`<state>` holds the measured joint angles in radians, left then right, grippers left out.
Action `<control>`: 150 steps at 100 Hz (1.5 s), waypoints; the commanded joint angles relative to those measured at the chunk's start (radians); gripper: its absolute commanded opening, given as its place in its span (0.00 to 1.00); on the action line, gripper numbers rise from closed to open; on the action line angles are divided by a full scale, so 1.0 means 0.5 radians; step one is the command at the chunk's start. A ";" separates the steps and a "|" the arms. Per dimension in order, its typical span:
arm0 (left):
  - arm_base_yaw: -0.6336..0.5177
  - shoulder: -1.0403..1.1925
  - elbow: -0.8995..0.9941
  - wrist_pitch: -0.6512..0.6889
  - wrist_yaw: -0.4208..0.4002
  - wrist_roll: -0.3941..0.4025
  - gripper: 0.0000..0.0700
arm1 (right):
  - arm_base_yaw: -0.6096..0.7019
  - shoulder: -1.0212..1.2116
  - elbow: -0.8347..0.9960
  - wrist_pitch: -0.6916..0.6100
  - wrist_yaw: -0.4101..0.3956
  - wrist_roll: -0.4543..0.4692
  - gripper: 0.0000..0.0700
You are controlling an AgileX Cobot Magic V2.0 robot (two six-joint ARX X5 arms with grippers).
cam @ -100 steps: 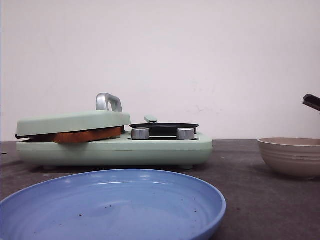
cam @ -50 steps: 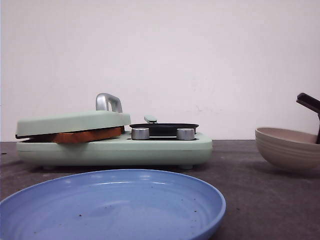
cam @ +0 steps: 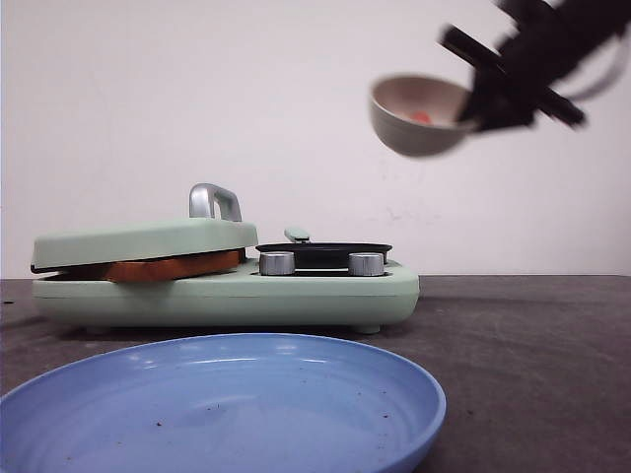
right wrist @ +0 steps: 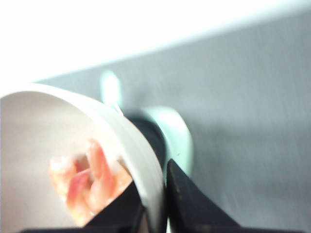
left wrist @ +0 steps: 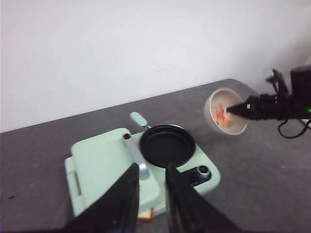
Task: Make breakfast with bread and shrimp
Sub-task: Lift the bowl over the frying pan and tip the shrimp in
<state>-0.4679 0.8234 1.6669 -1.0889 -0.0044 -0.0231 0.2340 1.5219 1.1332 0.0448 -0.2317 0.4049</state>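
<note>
**Bowl of shrimp held aloft by the right arm**

The rim of a beige bowl (cam: 419,115) is pinched between the clenched jaws of the right gripper (right wrist: 154,204), one finger inside the wall and one outside. The bowl is held tilted, high above the worktop (cam: 513,355), up and to the right of the black pan (left wrist: 167,145). Orange-pink shrimp (right wrist: 90,177) are seen lying inside it. The jaws of the left gripper (left wrist: 150,194) are parted slightly and nothing is held between them. Bread (cam: 173,266) is seen sandwiched under the lowered lid (cam: 143,239) of the pale green cooker (cam: 227,296). A blue plate (cam: 222,409) rests in the foreground.
</note>
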 commanded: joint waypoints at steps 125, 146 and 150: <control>-0.011 0.011 0.034 -0.035 -0.055 0.036 0.02 | 0.667 0.831 0.638 1.078 1.252 -2.567 0.00; -0.011 0.011 0.034 -0.039 -0.053 0.056 0.02 | 0.681 0.831 0.638 1.157 1.249 -2.801 0.00; -0.011 0.011 0.034 -0.040 -0.053 0.069 0.02 | 0.682 0.831 0.638 1.174 1.249 -2.826 0.00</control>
<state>-0.4679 0.8234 1.6669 -1.1187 -0.0277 -0.0097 0.5644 1.9194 1.4265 0.5991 0.3904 -0.9497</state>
